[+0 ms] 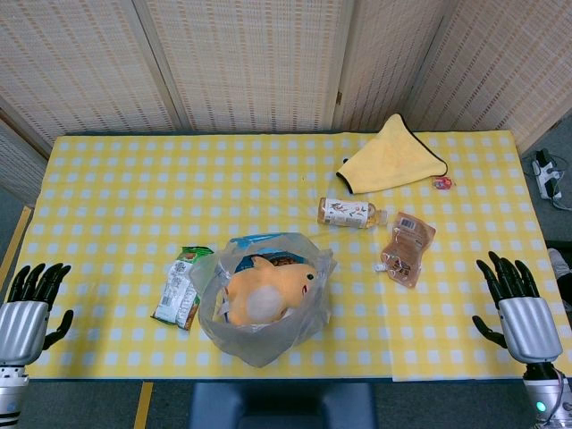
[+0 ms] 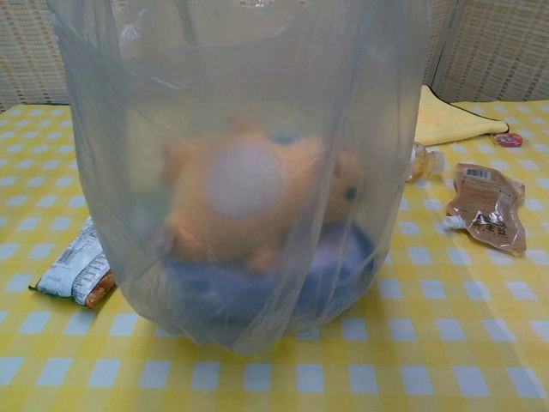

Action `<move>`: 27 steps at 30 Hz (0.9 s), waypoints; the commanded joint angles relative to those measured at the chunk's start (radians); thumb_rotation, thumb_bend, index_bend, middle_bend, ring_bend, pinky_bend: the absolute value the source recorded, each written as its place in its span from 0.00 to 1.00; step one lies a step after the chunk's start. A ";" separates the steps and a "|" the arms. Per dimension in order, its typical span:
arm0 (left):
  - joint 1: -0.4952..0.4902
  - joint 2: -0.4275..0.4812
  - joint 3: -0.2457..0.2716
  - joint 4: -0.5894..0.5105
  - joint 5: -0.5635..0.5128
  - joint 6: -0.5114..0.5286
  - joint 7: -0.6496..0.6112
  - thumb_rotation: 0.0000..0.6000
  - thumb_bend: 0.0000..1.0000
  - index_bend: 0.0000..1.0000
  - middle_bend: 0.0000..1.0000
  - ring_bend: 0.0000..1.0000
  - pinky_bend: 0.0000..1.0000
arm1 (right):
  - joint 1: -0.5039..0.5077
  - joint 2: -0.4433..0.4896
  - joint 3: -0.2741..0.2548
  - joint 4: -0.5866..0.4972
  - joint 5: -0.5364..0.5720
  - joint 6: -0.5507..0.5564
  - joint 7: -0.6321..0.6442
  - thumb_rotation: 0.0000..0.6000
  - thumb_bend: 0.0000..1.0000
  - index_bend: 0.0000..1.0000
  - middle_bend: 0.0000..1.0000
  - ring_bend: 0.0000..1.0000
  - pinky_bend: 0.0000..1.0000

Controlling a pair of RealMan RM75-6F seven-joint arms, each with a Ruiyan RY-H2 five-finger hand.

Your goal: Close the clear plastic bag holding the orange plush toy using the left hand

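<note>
Your clear plastic bag [image 1: 264, 308] stood near the front edge of the counter [image 1: 116, 197], its mouth open upward, with the orange plush toy [image 1: 268, 288] lying inside on something blue. A green-and-white snack packet [image 1: 181, 288] lay just beside the bag. Farther back were a small bottle [image 1: 349, 213] on its side, a brown pouch [image 1: 407, 248] and a yellow cloth [image 1: 393, 154]. Your left hand [image 1: 29, 308] waited at the counter's edge, well apart from the bag, fingers spread and holding nothing; your right hand [image 1: 518, 304] was likewise spread and empty.
</note>
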 commanded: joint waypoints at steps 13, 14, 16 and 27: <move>-0.179 0.247 0.293 -0.012 0.500 -0.062 -1.153 1.00 0.42 0.15 0.16 0.09 0.11 | 0.005 0.024 -0.040 -0.004 -0.085 -0.002 0.034 1.00 0.27 0.00 0.00 0.00 0.00; -0.194 0.244 0.310 0.033 0.545 -0.002 -1.285 1.00 0.42 0.15 0.16 0.09 0.12 | 0.007 0.024 -0.041 -0.005 -0.087 -0.004 0.031 1.00 0.27 0.00 0.00 0.00 0.00; -0.226 0.219 0.333 0.140 0.621 0.135 -1.531 1.00 0.42 0.15 0.16 0.09 0.10 | 0.008 0.023 -0.045 -0.007 -0.093 -0.008 0.027 1.00 0.27 0.00 0.00 0.00 0.00; -0.357 0.192 0.350 0.182 0.656 0.261 -1.834 1.00 0.42 0.09 0.10 0.01 0.04 | 0.031 0.025 -0.059 -0.014 -0.120 -0.048 0.027 1.00 0.27 0.00 0.00 0.00 0.00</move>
